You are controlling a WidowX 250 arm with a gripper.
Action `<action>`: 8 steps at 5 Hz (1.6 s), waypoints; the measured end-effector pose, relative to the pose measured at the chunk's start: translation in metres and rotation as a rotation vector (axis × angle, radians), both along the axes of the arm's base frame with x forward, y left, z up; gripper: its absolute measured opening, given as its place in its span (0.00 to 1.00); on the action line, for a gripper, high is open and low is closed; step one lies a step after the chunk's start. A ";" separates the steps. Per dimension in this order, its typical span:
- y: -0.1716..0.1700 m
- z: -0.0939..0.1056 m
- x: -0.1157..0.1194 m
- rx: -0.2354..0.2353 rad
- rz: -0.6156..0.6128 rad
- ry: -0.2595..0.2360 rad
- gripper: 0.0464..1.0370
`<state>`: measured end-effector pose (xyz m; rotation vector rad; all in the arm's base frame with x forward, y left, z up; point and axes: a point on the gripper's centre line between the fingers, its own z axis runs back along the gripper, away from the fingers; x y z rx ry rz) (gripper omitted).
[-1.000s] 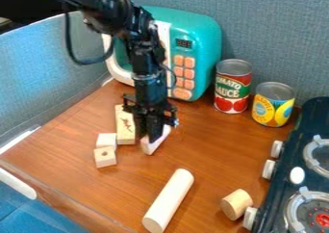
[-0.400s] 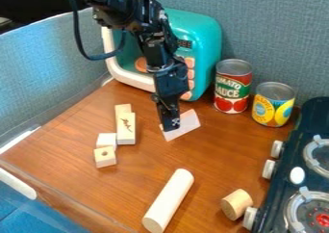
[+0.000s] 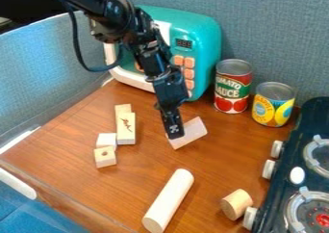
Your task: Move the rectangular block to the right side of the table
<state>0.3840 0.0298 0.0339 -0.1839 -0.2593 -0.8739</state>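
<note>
The black gripper (image 3: 172, 131) hangs down near the middle of the table (image 3: 225, 145), its lower end at the left side of a pale, flat rectangular block (image 3: 191, 132). That block lies slanted, with its upper right end pointing toward the cans, and its left part is partly hidden behind the gripper. To the left, another rectangular wooden block (image 3: 126, 131) with a dark drawing lies beside a similar piece.
Two small blocks (image 3: 105, 156) sit at the left. A long cylinder (image 3: 168, 200) lies at the front, a short one (image 3: 236, 204) near the stove (image 3: 315, 116). Behind stand a teal toy microwave (image 3: 206, 39), a tomato can (image 3: 233, 87) and a yellow can (image 3: 273, 104).
The gripper has moved right, then slightly toward the front. The pale block has shifted right along with it and turned, its broad face now more visible. The other blocks stayed put.
</note>
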 end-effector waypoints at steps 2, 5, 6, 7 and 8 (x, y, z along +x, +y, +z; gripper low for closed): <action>-0.002 0.003 0.007 0.279 -0.177 0.120 0.19; -0.012 0.010 0.011 0.303 -0.220 0.113 0.19; -0.018 0.013 0.013 0.268 -0.262 0.099 0.19; -0.021 0.014 0.017 0.241 -0.269 0.112 0.24; -0.021 0.012 0.016 0.239 -0.237 0.124 0.53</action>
